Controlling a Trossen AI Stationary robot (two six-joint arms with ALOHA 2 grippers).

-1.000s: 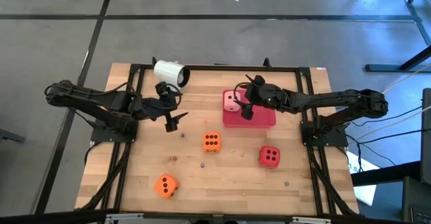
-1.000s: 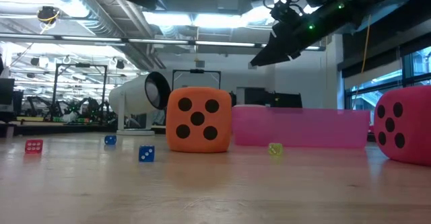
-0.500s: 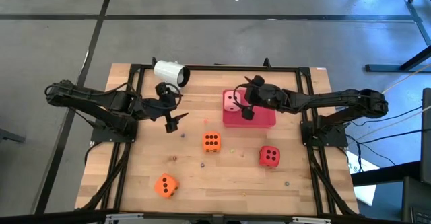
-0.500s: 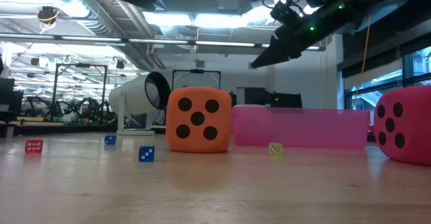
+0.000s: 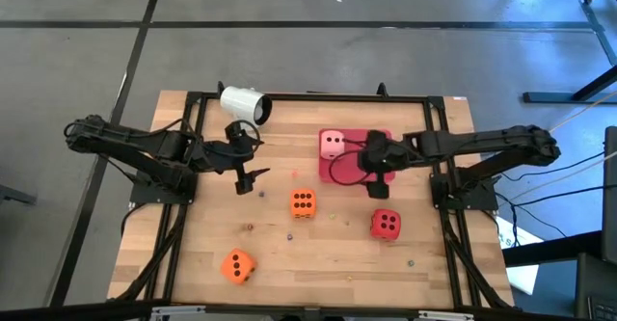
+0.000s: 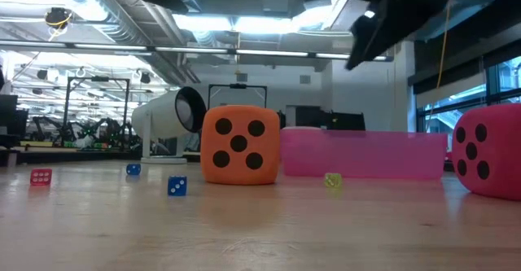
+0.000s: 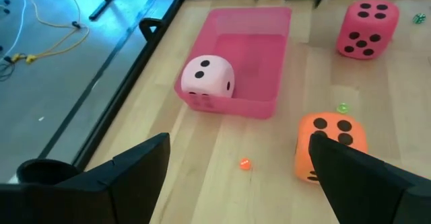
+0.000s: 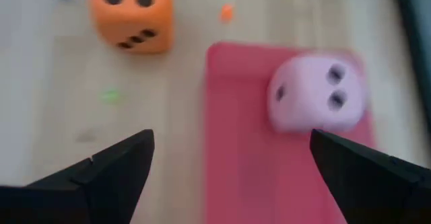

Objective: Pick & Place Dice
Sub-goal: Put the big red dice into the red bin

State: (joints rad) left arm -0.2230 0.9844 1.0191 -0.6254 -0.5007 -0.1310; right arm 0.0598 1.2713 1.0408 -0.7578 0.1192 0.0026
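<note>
The pale pink die (image 5: pixel 333 144) sits in the far left corner of the red tray (image 5: pixel 383 138), while the right gripper (image 5: pixel 375 172) hangs over the tray's near edge with fingers spread wide and empty, seemingly blurred in its wrist view, and the left gripper (image 5: pixel 249 163), likewise wide open, waits near the white cup (image 5: pixel 243 103).
</note>
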